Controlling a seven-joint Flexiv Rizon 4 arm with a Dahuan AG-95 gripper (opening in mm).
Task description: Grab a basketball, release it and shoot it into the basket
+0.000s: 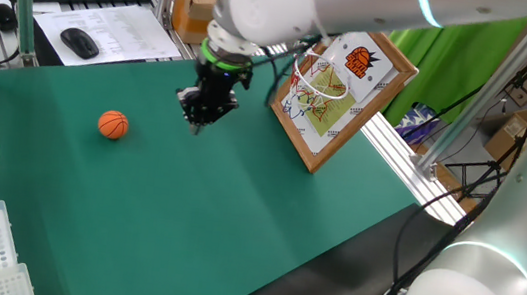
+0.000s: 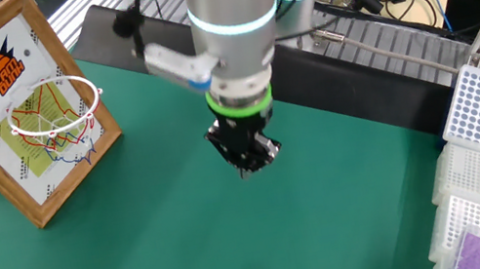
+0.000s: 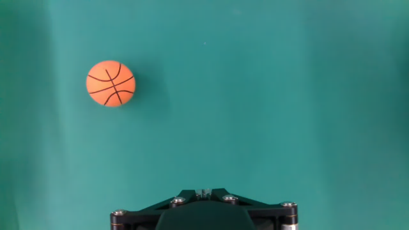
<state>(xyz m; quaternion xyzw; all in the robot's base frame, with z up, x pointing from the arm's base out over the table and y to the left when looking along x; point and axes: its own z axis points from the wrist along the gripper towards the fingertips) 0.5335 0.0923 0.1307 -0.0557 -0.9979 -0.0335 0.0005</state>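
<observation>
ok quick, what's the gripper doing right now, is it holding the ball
Gripper: holding nothing, above the mat; closed. Ball lies apart on the mat.

basketball (image 1: 113, 125) on the table (image 1: 184, 218), well apart from the pincer (image 1: 202, 120) above; basket (image 1: 320, 80) beyond it

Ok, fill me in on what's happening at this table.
A single robot arm is hanging its hand above the green mat, holding nothing. The basketball sits loose on the mat, off to one side of the hand and apart from it. The basket, on its wooden-framed backboard, leans at the mat's edge with no ball in its net. The hand is shut. The grab has not happened yet.
</observation>
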